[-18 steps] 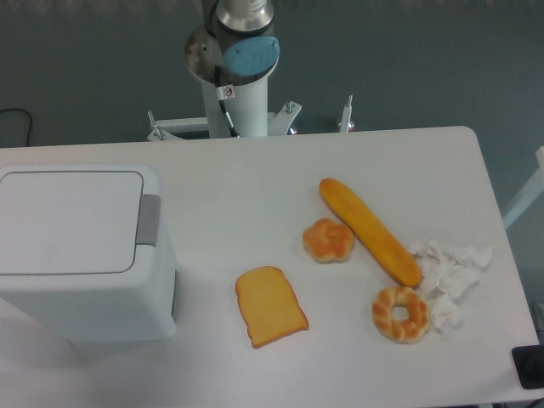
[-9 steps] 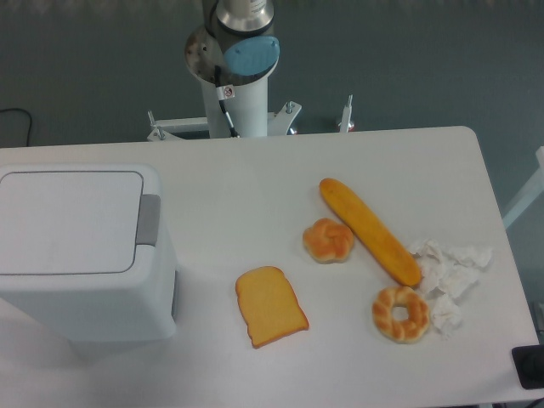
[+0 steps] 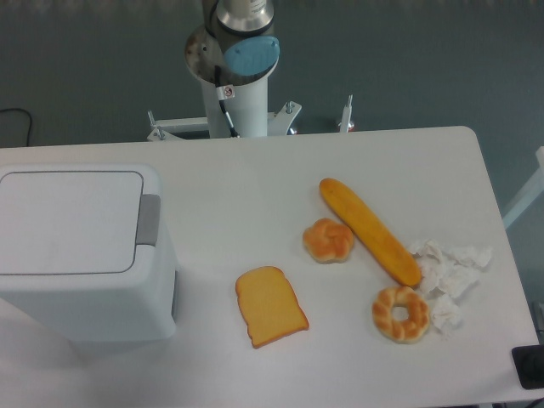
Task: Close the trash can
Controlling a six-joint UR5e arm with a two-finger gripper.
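The trash can (image 3: 81,251) is a large white boxy bin at the left of the table. Its flat lid (image 3: 68,221) lies down flush on top, with the grey latch tab (image 3: 149,219) on its right edge. Only the arm's base and lower joint (image 3: 240,51) show, at the top behind the table. The gripper is out of view.
Bread items lie right of the bin: a toast slice (image 3: 270,305), a round bun (image 3: 328,240), a long baguette (image 3: 369,229) and a ring-shaped pastry (image 3: 400,314). Crumpled white paper (image 3: 448,272) sits near the right edge. A black object (image 3: 529,367) pokes in at bottom right.
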